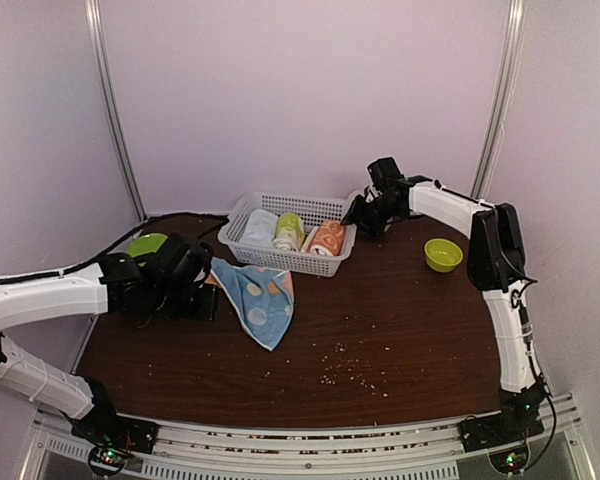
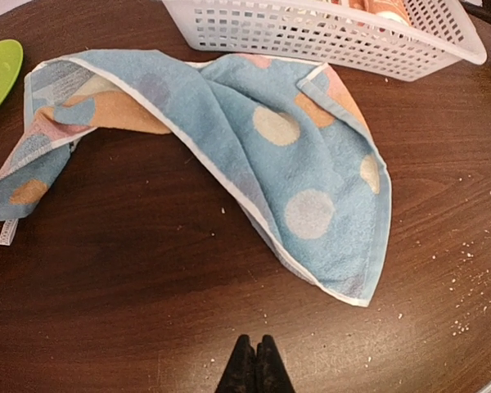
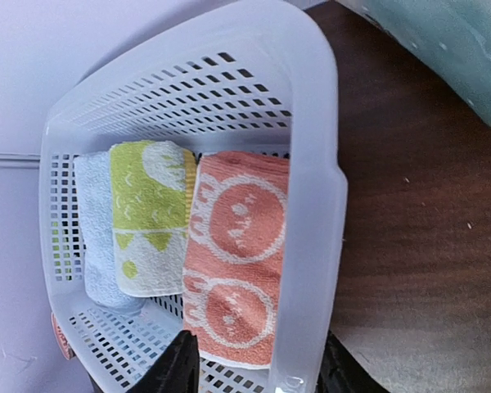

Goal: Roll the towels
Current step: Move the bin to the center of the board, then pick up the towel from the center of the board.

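A light blue towel (image 1: pixel 258 300) with orange and white spots lies crumpled and unrolled on the dark table, in front of a white basket (image 1: pixel 280 262). In the left wrist view this towel (image 2: pixel 270 155) spreads ahead of my left gripper (image 2: pixel 254 360), which is shut and empty, a short way off its near corner. A peach-orange towel (image 3: pixel 237 254) with cartoon prints lies rolled inside the basket (image 3: pixel 311 246) against its right wall. My right gripper (image 3: pixel 258 372) is open at the basket's right end (image 1: pixel 365 215). One finger is inside and one outside, with the wall and the towel's end between them.
A yellow-green rolled towel (image 3: pixel 151 217) and a pale blue-white rolled towel (image 3: pixel 94 237) lie beside the peach one. A green bowl (image 1: pixel 443 254) stands at the right, a green plate (image 1: pixel 146 244) at the left by my left arm. Crumbs (image 1: pixel 350 370) dot the table's front.
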`<state>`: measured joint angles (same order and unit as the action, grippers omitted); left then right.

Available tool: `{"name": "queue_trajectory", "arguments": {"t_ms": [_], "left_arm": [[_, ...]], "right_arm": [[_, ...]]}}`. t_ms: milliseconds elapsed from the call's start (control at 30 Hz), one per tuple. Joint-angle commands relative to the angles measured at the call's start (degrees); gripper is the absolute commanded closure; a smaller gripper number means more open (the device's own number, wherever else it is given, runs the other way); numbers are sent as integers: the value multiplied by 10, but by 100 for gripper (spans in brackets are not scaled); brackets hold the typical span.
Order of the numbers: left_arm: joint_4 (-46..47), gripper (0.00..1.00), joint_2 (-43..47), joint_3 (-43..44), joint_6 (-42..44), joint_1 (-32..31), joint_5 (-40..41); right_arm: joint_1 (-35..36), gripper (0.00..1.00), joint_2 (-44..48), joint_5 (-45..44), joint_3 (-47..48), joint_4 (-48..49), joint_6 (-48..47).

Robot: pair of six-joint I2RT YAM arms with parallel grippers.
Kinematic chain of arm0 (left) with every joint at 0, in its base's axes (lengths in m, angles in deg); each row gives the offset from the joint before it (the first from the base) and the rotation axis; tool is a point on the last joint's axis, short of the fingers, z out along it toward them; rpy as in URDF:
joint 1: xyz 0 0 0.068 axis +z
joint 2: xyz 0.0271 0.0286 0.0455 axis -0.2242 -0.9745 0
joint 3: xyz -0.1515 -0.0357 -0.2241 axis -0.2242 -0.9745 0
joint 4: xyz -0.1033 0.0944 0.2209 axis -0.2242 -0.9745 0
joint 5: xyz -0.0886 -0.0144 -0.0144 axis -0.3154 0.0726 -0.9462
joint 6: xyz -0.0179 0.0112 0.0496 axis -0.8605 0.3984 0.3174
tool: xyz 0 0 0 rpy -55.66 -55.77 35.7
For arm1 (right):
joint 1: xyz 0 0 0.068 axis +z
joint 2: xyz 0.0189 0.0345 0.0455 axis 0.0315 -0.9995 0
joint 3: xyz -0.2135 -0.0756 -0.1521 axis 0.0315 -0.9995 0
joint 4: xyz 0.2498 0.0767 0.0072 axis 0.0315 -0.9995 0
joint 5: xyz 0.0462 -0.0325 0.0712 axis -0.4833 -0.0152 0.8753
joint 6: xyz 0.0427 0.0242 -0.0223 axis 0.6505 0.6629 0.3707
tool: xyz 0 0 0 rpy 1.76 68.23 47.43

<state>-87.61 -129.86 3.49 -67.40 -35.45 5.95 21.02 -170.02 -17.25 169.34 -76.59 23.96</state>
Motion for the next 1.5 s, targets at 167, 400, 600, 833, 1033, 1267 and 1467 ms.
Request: {"name": "queue_trajectory", "arguments": {"t_ms": [167,400,600,833,1033,1267,1467], "left_arm": [[-24,93,-43,5,-30,15,13],[21,58,-104,24,-36,31,-53],[46,55,-100,13,-54,31,-65],[15,55,20,-37,-62,31,-2],[-48,54,133,-65,-64,31,41],[-114,53,221,-84,-68,31,74],[-127,52,260,-97,-75,31,93]], "right_arm": [[4,29,28,20,43,-22,-35],[4,21,190,-36,-105,-28,-75],[49,25,349,-81,-291,15,-109],[245,39,354,-133,-351,25,-178],[361,51,218,-152,-281,22,-197],[428,48,84,-204,-158,-41,-233],[436,46,39,-249,-135,-74,-241]]}}
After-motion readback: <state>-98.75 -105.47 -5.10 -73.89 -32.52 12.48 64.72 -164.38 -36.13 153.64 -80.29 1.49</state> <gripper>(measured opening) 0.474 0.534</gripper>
